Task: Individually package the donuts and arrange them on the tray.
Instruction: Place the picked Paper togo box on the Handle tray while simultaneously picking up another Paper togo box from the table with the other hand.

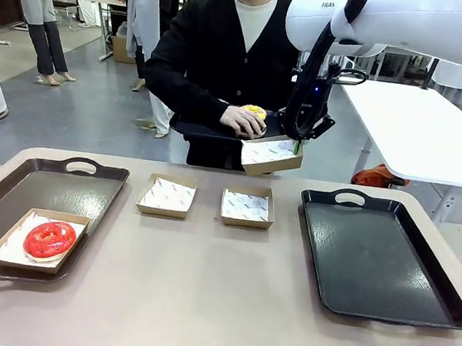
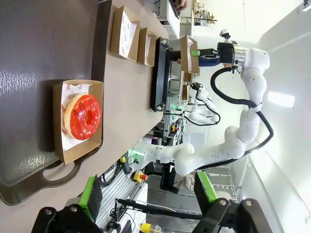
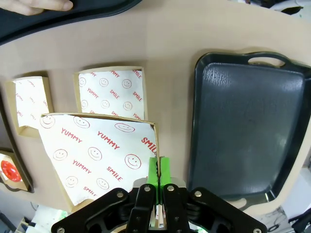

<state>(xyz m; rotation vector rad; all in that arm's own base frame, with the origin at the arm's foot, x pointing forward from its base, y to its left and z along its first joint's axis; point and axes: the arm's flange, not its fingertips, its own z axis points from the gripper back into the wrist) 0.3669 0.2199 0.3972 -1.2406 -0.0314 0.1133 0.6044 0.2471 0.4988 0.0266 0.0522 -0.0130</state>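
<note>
A glossy red donut [image 1: 50, 238] [image 2: 82, 116] lies in a paper-lined box [image 1: 5, 252] on the left dark tray [image 1: 87, 190]. Across the table, a person's hand [image 1: 241, 122] holds a chocolate donut, near a yellow iced one [image 1: 255, 110], just beside a lifted box [image 1: 271, 154] [image 3: 97, 155]. My right gripper [image 1: 300, 141] [image 3: 158, 170] is shut on that box's edge, holding it in the air above the table. My left gripper [image 2: 148, 191] hangs open above the near end of the left tray, nothing between its green pads [image 2: 91, 196]. The purple donut is out of view.
Two empty lined boxes [image 1: 167, 196] [image 1: 247, 207] sit side by side at mid-table, also below the lifted box [image 3: 112, 92] [image 3: 31, 104]. An empty black tray [image 1: 380, 257] [image 3: 248, 121] lies at the right. The person holds another dark tray [image 1: 202, 130] at the far edge.
</note>
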